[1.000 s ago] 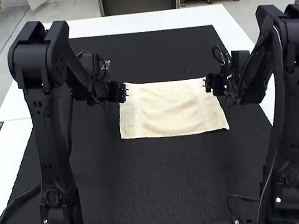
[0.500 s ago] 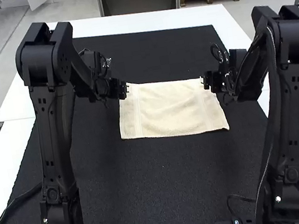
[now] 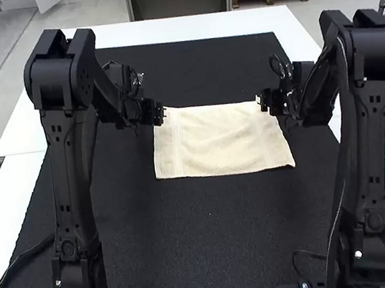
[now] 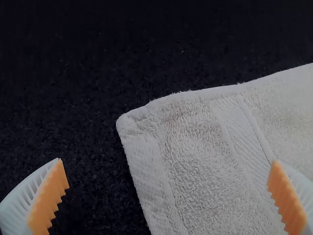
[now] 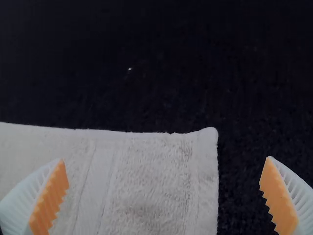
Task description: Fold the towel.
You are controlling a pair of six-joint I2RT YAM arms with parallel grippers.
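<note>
The towel point(image 3: 221, 143) lies flat on the mat point(image 3: 220, 234), left gripper point(image 4: 167, 160) and right gripper point(image 5: 166, 158) wide open at its far corners, empty. Looks like grasping time: lower, then pinch both corners.

High view behind arms point(image 3: 67, 177), facing forward and down; close wrist views share towel point(image 3: 217, 140).

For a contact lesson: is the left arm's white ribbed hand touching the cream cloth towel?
Cannot tell. In the left wrist view, one finger of the left hand overlaps the towel, the other the black mat, but their height is unclear.
</note>
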